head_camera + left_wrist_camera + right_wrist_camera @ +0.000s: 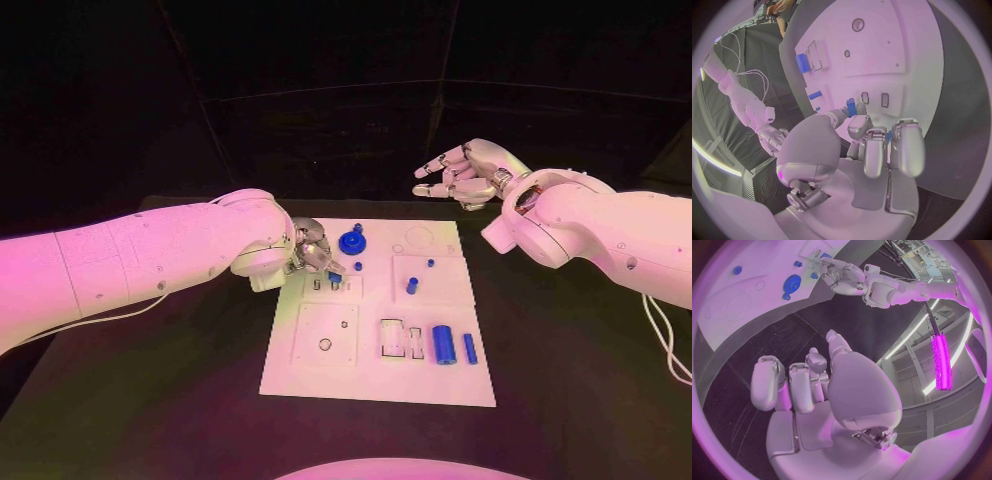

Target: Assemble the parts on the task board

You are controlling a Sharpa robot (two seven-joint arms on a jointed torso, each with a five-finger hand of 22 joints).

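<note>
Head view puts the left robot hand [310,252] down on the left-hand part of the task board [378,385], its fingertips pinching a small blue part [335,276] right above the pair of small slots [330,287] in the board. In the left wrist view the same blue part [851,106] sits between thumb and fingers, its long axis standing roughly upright to the plate, with the two slots [874,99] just beyond the fingertips. So the coming move likely turns on a short drop into one slot; which slot I cannot tell. The right robot hand [464,173] hangs beyond the board's far edge, well apart from every piece, fingers spread and holding nothing, so the left is clearly nearer. A blue knob [352,241] stands just beside the left hand, and two blue cylinders [453,345] lie near the board's near right corner.
</note>
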